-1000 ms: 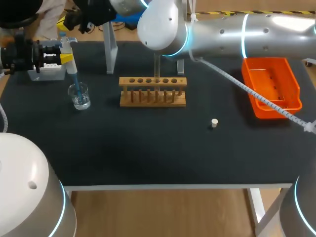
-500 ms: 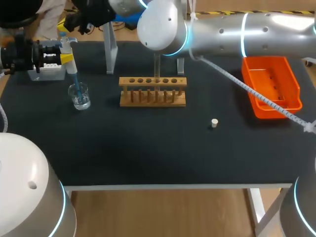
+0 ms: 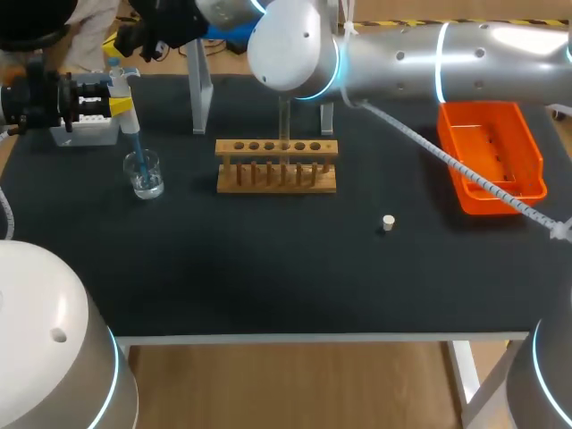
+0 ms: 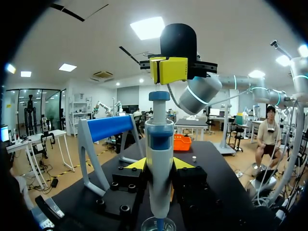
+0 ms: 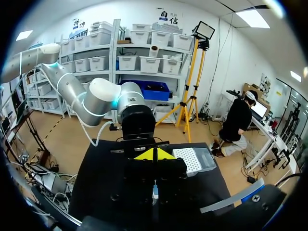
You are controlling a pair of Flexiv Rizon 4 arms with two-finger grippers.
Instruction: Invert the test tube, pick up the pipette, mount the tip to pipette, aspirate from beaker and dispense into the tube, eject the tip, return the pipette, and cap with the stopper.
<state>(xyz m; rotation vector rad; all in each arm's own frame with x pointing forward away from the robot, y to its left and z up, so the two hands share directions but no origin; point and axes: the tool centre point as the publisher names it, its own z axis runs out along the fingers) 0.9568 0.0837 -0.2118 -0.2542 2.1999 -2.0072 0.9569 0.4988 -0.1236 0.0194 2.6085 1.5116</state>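
No shift against a second ago: both arms and all items lie as before. Left gripper (image 4: 159,166): fingers clamped on the pipette (image 4: 159,139), which is held upright with one yellow tip on either side of its body. Beaker (image 3: 143,173): directly under that gripper, with the pipette's blue tip dipping inside. Tip box (image 3: 84,130): just beside the left gripper, near the table (image 3: 268,259) edge. Rack (image 3: 277,166): wooden, well to the right of the right gripper. Tube (image 3: 284,123): upright, foot in a rack hole. Right gripper (image 5: 154,155): fingers shut with nothing between them, just above the pipette's plunger; its yellow fingertip shows at the top left of the head view. Stopper (image 3: 388,222): lying loose, well apart from both grippers. Bin (image 3: 490,152): orange, farthest from the left gripper.
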